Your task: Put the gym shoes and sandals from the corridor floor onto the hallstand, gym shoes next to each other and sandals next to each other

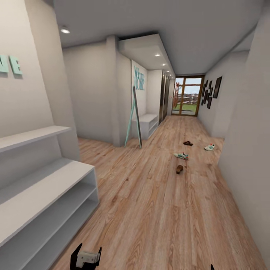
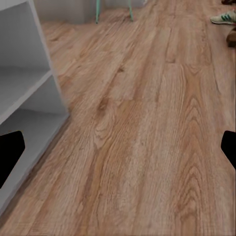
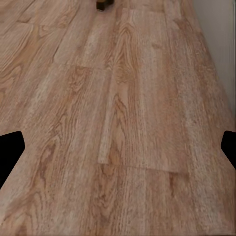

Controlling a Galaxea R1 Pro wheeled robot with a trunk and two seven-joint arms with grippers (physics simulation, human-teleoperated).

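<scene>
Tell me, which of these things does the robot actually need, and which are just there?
Needed: gym shoes; sandals; hallstand; corridor floor.
Just there: leaning mirror, white bench, wall pictures, glass door.

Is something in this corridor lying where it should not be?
Yes. Four shoes lie scattered on the corridor floor: a sandal, a gym shoe, another sandal and a second gym shoe, apart from each other and far from the hallstand.

Teal letters "NE" (image 1: 10, 64) on left wall (image 1: 22, 97)
</scene>
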